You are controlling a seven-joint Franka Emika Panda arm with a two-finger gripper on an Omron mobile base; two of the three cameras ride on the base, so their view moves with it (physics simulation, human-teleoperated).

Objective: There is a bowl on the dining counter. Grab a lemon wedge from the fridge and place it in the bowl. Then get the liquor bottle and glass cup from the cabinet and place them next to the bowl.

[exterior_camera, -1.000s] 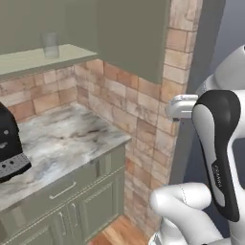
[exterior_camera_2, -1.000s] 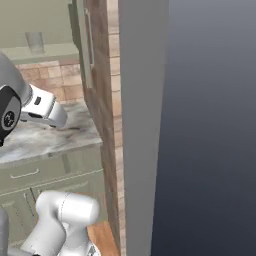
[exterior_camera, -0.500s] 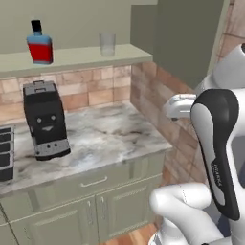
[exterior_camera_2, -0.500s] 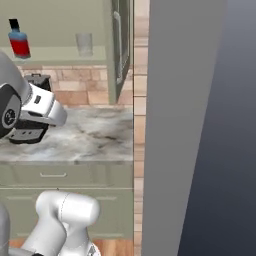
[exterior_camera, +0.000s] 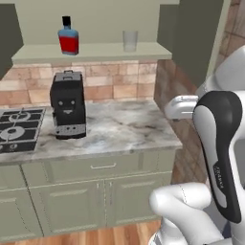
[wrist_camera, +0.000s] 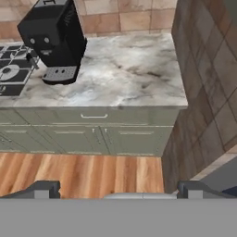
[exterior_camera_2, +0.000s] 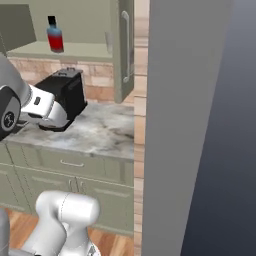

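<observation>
The liquor bottle (exterior_camera: 68,37) (exterior_camera_2: 55,36), red with blue shoulders and a black cap, stands on the pale shelf of the open sage-green cabinet (exterior_camera: 91,51). To its right on the same shelf is the glass cup (exterior_camera: 129,40). My gripper (wrist_camera: 122,192) is open and holds nothing, with its fingertips (wrist_camera: 46,189) wide apart. It hangs well below and in front of the shelf, looking down at the marble worktop (wrist_camera: 129,69). My hand (exterior_camera: 181,107) is in front of the worktop, far from both bottle and cup. The bowl, lemon wedge and dining counter are out of view.
A black coffee machine (exterior_camera: 68,104) (wrist_camera: 55,39) stands on the worktop under the bottle, with a gas hob (exterior_camera: 19,129) to its left. The open cabinet door (exterior_camera_2: 125,45) juts out. A brick wall (wrist_camera: 203,78) and a tall dark panel (exterior_camera_2: 200,125), perhaps the fridge's side, close the right.
The base has turned, so the whole scene has slid right: the bottle, coffee machine and hob have come into view. The gripper stays open.
</observation>
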